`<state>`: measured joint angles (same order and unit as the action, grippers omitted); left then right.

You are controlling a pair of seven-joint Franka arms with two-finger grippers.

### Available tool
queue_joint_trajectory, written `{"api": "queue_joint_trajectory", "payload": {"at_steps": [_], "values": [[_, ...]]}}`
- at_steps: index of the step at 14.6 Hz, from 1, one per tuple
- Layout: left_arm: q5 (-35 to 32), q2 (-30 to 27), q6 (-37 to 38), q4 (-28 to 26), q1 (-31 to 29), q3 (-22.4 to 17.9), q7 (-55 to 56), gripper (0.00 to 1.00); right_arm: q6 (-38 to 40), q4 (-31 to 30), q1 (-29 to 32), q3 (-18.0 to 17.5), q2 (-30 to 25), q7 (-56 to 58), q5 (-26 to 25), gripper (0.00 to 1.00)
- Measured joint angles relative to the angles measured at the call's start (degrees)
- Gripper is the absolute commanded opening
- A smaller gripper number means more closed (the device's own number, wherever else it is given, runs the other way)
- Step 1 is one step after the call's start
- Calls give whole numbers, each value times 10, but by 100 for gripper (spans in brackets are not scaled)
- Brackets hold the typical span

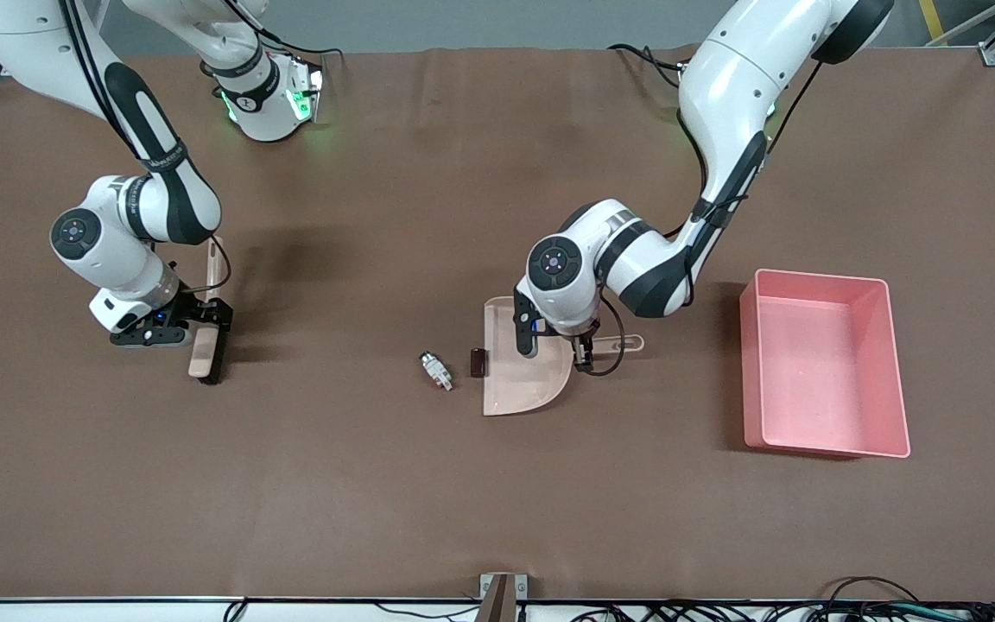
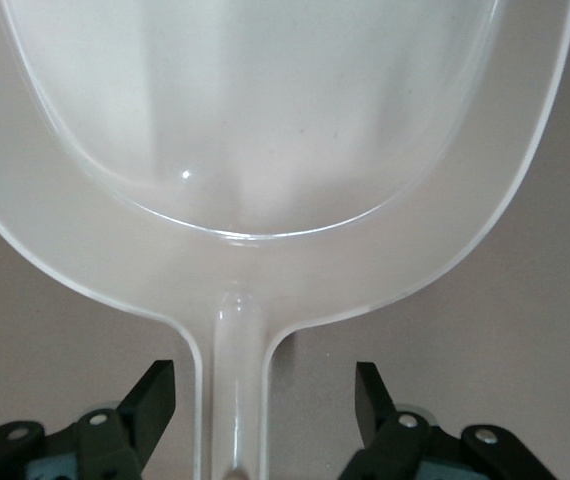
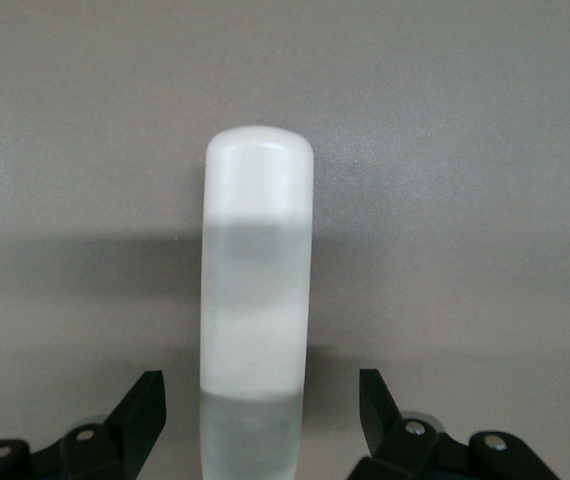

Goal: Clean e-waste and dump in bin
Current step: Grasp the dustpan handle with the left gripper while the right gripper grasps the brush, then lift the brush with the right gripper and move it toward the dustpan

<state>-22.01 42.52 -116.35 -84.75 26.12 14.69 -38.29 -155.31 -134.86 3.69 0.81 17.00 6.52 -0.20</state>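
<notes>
The e-waste lies on the brown table: a white-grey piece with a red mark (image 1: 435, 370) and a small dark block (image 1: 478, 362) at the open edge of the beige dustpan (image 1: 519, 371). My left gripper (image 1: 579, 347) is open, low over the dustpan's handle (image 1: 623, 344). In the left wrist view the handle (image 2: 237, 380) runs between the open fingers (image 2: 157, 395) without touching them. My right gripper (image 1: 204, 318) is open over a beige brush (image 1: 202, 350). Its handle (image 3: 257, 260) lies between the open fingers (image 3: 147, 400). The pink bin (image 1: 895, 371) stands toward the left arm's end.
The brush has dark bristles (image 1: 218, 350) along one side and lies toward the right arm's end of the table. Bare brown table (image 1: 497, 501) lies between the brush and the e-waste and nearer to the front camera. A small bracket (image 1: 502, 596) sits at the table's near edge.
</notes>
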Motion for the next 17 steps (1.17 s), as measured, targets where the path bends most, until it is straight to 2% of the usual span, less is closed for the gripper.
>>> {"api": "queue_joint_trajectory", "payload": {"at_steps": [2, 6, 8, 11, 13, 17], "values": [[-2, 1, -1, 0, 0, 0, 0, 80, 0, 0, 0, 0, 0, 0, 0, 53], [-4, 6, -1, 0, 0, 0, 0, 76, 0, 0, 0, 0, 0, 0, 0, 27], [-4, 12, -2, 0, 0, 0, 0, 71, 0, 0, 0, 0, 0, 0, 0, 18], [-8, 16, -5, 0, 0, 0, 0, 59, 9, 0, -1, 0, -1, 0, 0, 5], [-20, 16, -5, 0, 0, 0, 0, 49, 30, 4, -8, -3, -3, -1, 0, 1], [-28, 16, -5, 0, 0, 0, 1, 38, 91, 28, -53, -8, -18, -61, 1, 1]]}}
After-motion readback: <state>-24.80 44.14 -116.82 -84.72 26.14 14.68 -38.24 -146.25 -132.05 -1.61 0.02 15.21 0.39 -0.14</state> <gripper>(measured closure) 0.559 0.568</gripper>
